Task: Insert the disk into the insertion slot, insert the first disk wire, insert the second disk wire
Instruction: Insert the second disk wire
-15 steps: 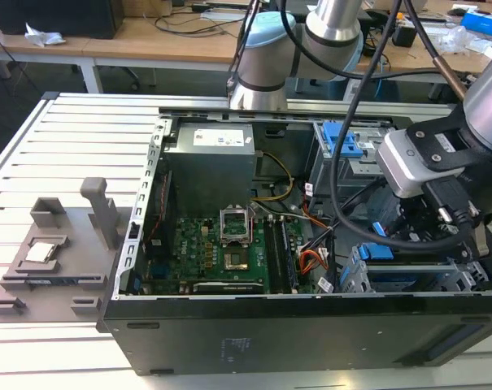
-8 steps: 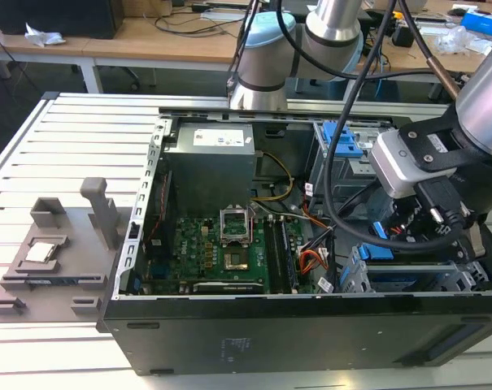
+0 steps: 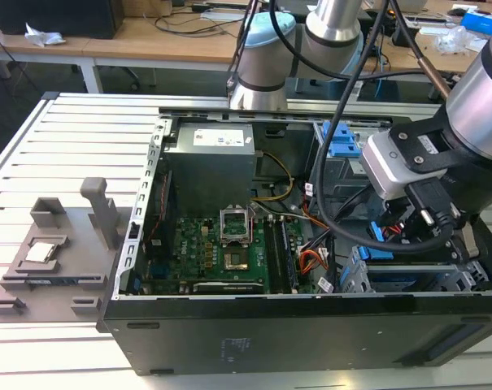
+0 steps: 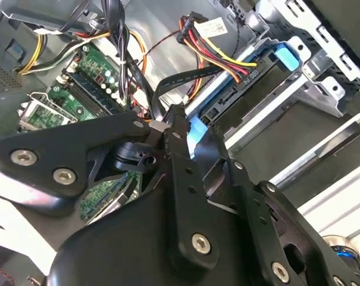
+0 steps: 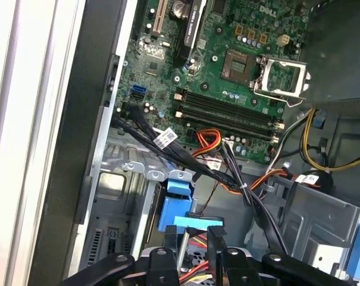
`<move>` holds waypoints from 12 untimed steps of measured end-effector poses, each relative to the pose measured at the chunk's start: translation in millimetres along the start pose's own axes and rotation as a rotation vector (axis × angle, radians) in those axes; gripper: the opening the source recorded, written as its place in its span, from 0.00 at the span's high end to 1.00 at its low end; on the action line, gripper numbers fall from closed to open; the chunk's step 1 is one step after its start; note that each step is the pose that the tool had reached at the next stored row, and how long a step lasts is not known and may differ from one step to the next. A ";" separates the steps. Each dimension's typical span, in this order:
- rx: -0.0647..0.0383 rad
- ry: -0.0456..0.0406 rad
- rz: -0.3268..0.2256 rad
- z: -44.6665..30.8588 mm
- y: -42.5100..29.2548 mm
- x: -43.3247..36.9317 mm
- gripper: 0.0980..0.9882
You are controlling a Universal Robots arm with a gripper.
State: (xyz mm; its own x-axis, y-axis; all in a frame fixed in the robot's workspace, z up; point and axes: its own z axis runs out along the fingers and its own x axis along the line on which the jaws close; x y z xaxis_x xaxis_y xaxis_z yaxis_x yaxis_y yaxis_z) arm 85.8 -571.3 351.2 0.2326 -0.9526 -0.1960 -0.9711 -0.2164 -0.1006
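1. In the exterior view, the black side wall of the open computer case [image 3: 229, 333] is nearest. The case lies on a white slatted counter [image 3: 67, 130].
2. A grey moulded fixture [image 3: 58, 260] rests on the counter beside the case, on the exterior view's left.
3. Just inside the near wall, at the exterior view's right, is the insertion slot [image 3: 461, 280], a silver-grey perforated cage.
4. The disk [image 5: 175, 205] sits inside this cage, and the bright blue carrier marks its edge. The second wrist view shows the carrier's blue tab [image 4: 284, 58] against the cage wall [image 4: 322, 89].
5. A bundle of red, yellow and black power wires [image 4: 227, 59] ends in a black plug seated at the disk's edge.
6. The tool [image 5: 194, 237] reaches down into the case beside the cage. Its black fingers [image 4: 177, 134] are part open, just beside the disk's blue carrier.
7. In the exterior view the tool [image 3: 412, 231] hangs over the cage, with black cables looping from the arm's wrist.
8. Further in lies the green motherboard [image 3: 229, 248], its processor socket [image 5: 278, 74] open.
9. Behind it is the grey power supply [image 3: 209, 158].
10. Beyond the case stands the arm's base [image 3: 262, 61], with wooden desks [image 3: 148, 36] farthest back.
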 end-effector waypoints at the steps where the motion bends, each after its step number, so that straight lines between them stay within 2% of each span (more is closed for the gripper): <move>1: -0.001 -0.0005 -0.003 0.0 0.1 0.3 0.73; 5: -0.001 -0.0007 -0.006 -0.3 0.3 1.5 0.73; 8: -0.001 -0.0007 -0.006 -0.4 0.4 1.9 0.52; 9: -0.001 -0.0006 -0.006 -0.5 0.4 2.0 0.52; 11: -0.001 -0.0006 -0.006 -0.5 0.5 2.2 0.37; 12: -0.001 -0.0006 -0.006 -0.3 0.7 2.2 0.37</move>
State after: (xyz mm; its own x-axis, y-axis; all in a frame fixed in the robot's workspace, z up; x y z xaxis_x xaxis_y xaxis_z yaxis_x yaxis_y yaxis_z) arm 85.7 -573.6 351.0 0.2385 -0.9512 -0.1960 -0.9697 -0.2224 -0.1007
